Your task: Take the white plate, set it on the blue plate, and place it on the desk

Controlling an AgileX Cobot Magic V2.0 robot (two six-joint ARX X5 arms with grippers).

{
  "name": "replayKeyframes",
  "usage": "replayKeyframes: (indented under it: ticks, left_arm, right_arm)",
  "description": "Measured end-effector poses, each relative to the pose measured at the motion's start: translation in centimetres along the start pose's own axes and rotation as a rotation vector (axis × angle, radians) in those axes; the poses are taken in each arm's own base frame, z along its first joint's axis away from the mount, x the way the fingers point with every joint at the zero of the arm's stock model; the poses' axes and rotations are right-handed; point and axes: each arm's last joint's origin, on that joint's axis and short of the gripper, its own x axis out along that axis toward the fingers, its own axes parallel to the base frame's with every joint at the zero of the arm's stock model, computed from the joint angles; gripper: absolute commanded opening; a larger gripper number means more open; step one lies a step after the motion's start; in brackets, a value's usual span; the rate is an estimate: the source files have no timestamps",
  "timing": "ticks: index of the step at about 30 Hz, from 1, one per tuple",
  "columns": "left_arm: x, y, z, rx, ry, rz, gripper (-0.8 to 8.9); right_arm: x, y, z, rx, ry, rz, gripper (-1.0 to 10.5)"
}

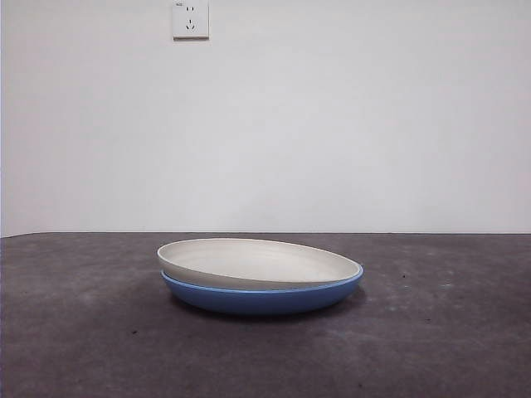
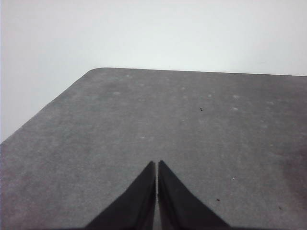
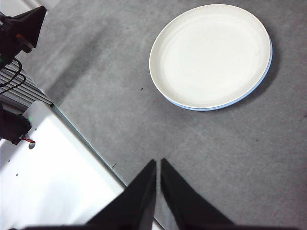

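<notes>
The white plate (image 1: pixel 257 261) lies on top of the blue plate (image 1: pixel 265 297), slightly tilted and shifted left, in the middle of the desk (image 1: pixel 83 332). In the right wrist view the white plate (image 3: pixel 211 55) covers the blue plate, of which only a thin rim (image 3: pixel 261 79) shows. My right gripper (image 3: pixel 158 165) is shut and empty, well away from the plates. My left gripper (image 2: pixel 157 166) is shut and empty over bare desk (image 2: pixel 192 124); no plate shows in its view. Neither gripper shows in the front view.
A white wall with a socket (image 1: pixel 190 19) stands behind the desk. In the right wrist view a white base surface (image 3: pixel 53 182) and dark equipment with cables (image 3: pixel 17 33) lie beyond the desk's edge. The left wrist view shows the desk's rounded corner (image 2: pixel 96 71).
</notes>
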Motion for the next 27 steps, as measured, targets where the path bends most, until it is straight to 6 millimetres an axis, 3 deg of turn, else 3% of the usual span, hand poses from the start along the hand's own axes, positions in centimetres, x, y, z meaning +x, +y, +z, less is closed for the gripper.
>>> replayKeyframes:
  ticks: [4, 27]
  left_arm:
    - [-0.02, 0.01, -0.68, 0.002, 0.069, 0.001, 0.09]
    - [-0.02, 0.01, -0.68, 0.002, 0.069, 0.001, 0.09]
  right_arm:
    - [-0.01, 0.01, 0.01, 0.000, 0.000, 0.000, 0.1]
    - [-0.01, 0.01, 0.01, 0.000, 0.000, 0.000, 0.1]
